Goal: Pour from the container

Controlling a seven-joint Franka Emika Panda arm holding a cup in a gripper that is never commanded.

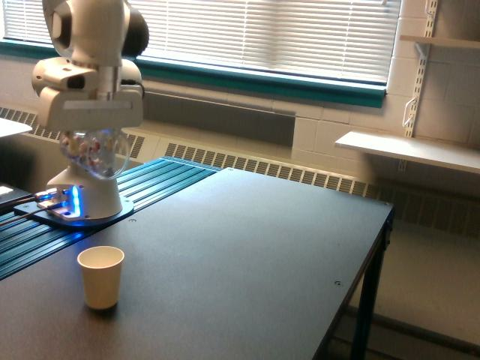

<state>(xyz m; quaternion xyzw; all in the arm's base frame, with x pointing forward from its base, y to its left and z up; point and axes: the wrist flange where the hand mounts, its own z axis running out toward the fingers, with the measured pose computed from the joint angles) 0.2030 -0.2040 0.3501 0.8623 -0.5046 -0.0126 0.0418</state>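
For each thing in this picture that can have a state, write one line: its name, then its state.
Container: held in the air, holds reddish-white pieces.
Gripper: shut on container.
Paper cup: upright on the table, open-topped, contents not visible.
Window blinds: lowered.
Base light: lit blue.

Paper cup (100, 277): cream, upright, lower left of the frame, on the desk.
Desk (247, 255): dark top, filling the lower middle.
Blinds (277, 34): closed, along the top.
Shelf (409, 151): white, right side.
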